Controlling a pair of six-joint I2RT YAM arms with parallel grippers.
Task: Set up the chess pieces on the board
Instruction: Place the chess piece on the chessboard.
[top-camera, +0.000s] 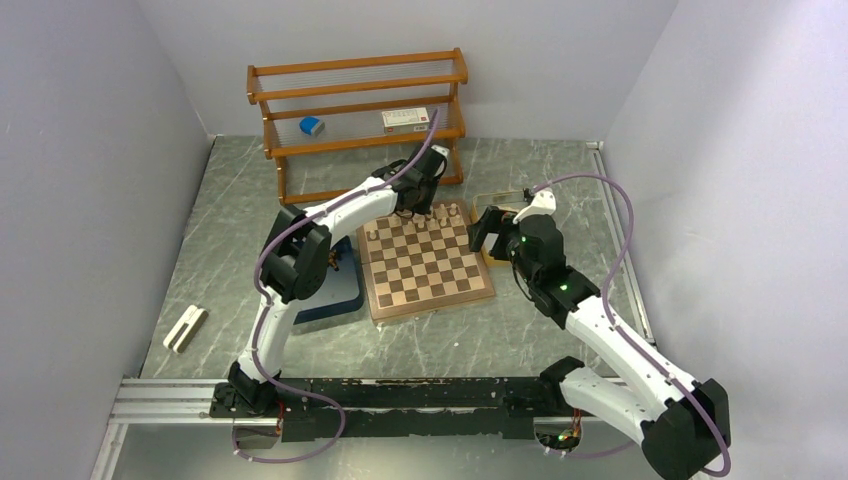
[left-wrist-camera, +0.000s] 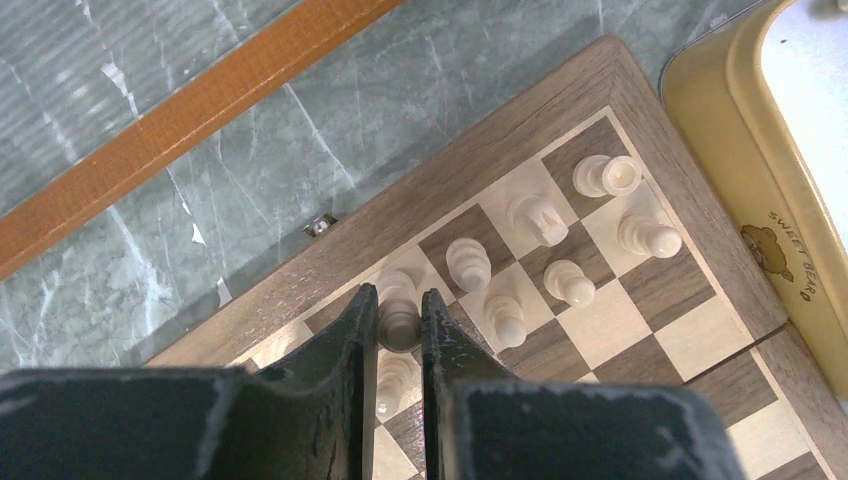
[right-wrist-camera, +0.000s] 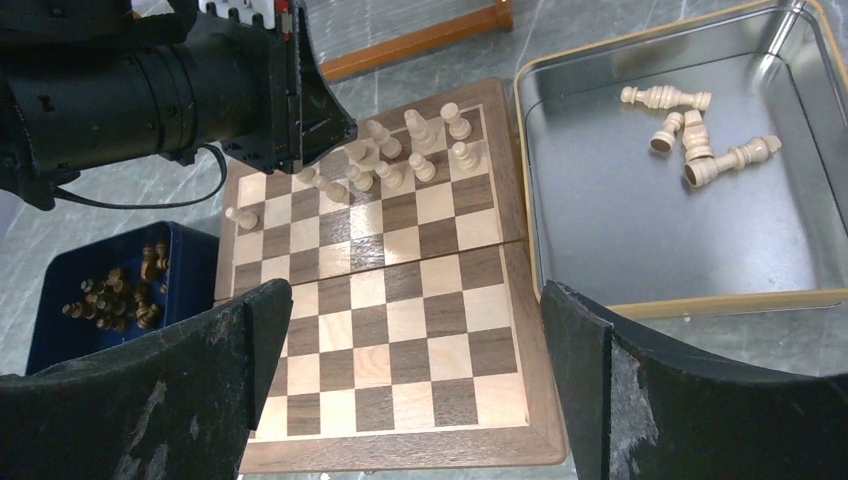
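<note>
Left wrist view: scuffed black jaws of the left gripper (left-wrist-camera: 399, 298) pinch nearly closed on one turned cream piece (left-wrist-camera: 398, 328) among other cream chess pieces (left-wrist-camera: 568, 282) along the far rows of the checked wooden board (right-wrist-camera: 385, 330). The right gripper (right-wrist-camera: 415, 300) gapes wide, empty, above it. Veined grey-green marble table (left-wrist-camera: 200, 200); plain pale walls (top-camera: 90, 150).

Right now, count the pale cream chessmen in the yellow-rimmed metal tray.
4, clustered in the tray's far corner: one long piece rearmost, two short ones beside it, one long nearest. Overlap may hide another.
</note>
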